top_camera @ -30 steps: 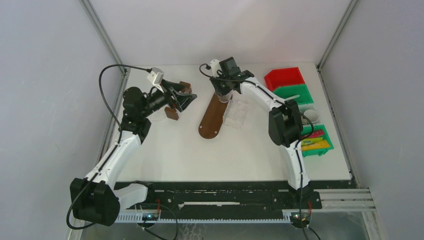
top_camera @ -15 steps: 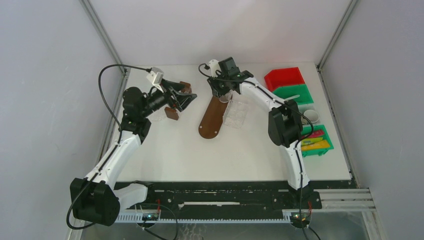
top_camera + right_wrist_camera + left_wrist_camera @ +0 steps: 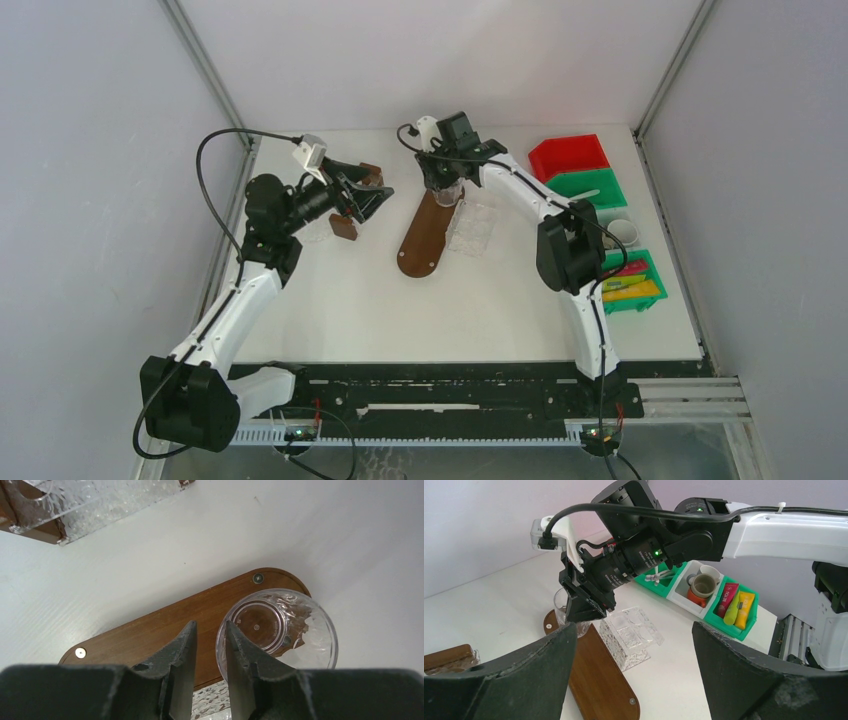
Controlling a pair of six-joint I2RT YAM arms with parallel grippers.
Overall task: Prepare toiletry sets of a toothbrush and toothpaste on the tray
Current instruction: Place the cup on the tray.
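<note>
The brown oval wooden tray [image 3: 422, 240] lies mid-table. A clear cup [image 3: 295, 630] stands on its far end. My right gripper [image 3: 445, 188] hangs over the cup's rim. Its fingers [image 3: 239, 655] are a narrow gap apart, one at the rim, and hold nothing. The toothpaste tubes lie in a green bin [image 3: 744, 630] at the right: pink-red [image 3: 727, 596], lime green [image 3: 735, 611] and yellow [image 3: 746, 609]. White items in another green bin [image 3: 655, 577] are too small to name. My left gripper [image 3: 370, 200] is wide open and empty, held above the table left of the tray.
A clear textured holder [image 3: 472, 228] stands against the tray's right side. A red bin [image 3: 568, 155], a green bin [image 3: 588, 186], a white bin with cups [image 3: 622, 232] and the tube bin [image 3: 632, 282] line the right edge. A brown-lidded clear box [image 3: 343, 228] sits below my left gripper.
My right gripper has edged slightly toward the far end of the tray at the cup. The left arm has not moved.
</note>
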